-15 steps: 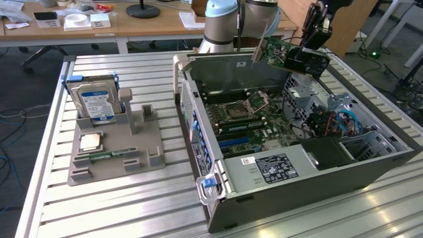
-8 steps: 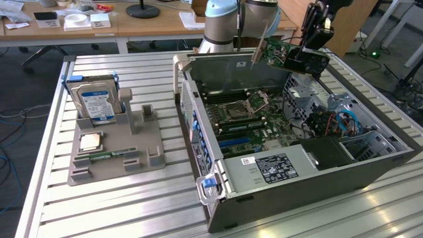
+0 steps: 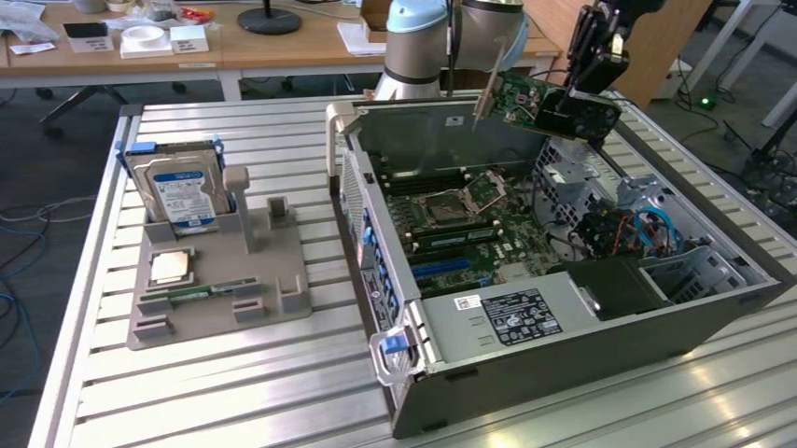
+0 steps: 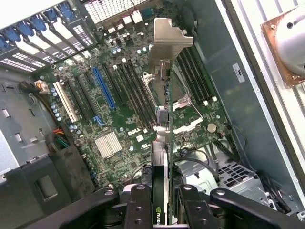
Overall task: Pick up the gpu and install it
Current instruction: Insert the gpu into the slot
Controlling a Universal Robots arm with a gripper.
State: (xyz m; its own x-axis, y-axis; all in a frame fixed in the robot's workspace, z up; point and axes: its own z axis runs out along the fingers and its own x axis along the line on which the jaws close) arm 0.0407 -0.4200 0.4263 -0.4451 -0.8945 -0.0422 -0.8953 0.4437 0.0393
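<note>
Aloft, fingers (image 4: 139, 206) pinching gpu (image 4: 163, 124), above open computer case (image 3: 585, 345).

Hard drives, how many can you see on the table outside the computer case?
1. The hard drive stands upright in the grey holder on the exterior view's left, beside the open computer case. Any drives mounted inside the case may be hidden.
</note>
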